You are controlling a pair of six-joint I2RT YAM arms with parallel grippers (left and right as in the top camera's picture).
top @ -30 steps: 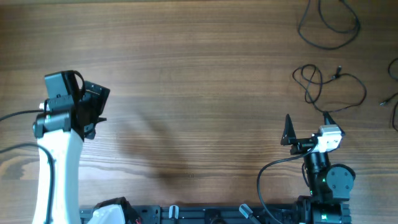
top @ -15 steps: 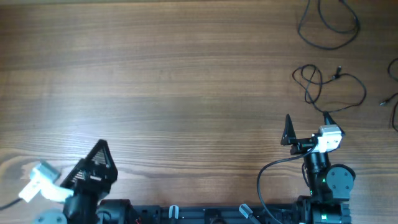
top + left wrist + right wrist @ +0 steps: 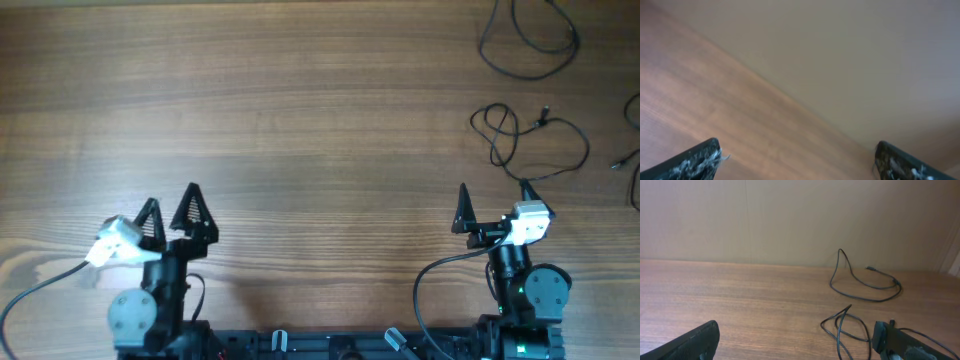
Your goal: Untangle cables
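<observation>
A thin black cable (image 3: 530, 140) lies in loose loops at the right of the table, with a small plug end near its top. It also shows in the right wrist view (image 3: 847, 327). Another black cable (image 3: 528, 38) loops at the far right corner and shows in the right wrist view (image 3: 865, 282). A further cord end (image 3: 630, 165) lies at the right edge. My right gripper (image 3: 492, 205) is open and empty, just short of the near loops. My left gripper (image 3: 170, 212) is open and empty at the front left, far from the cables.
The wooden table (image 3: 300, 130) runs to a beige wall (image 3: 790, 215) at the back. The arm bases and a black rail (image 3: 330, 345) sit along the front edge.
The left arm has pulled back from the left middle of the table to the front left edge. The right arm and the cables have not moved.
</observation>
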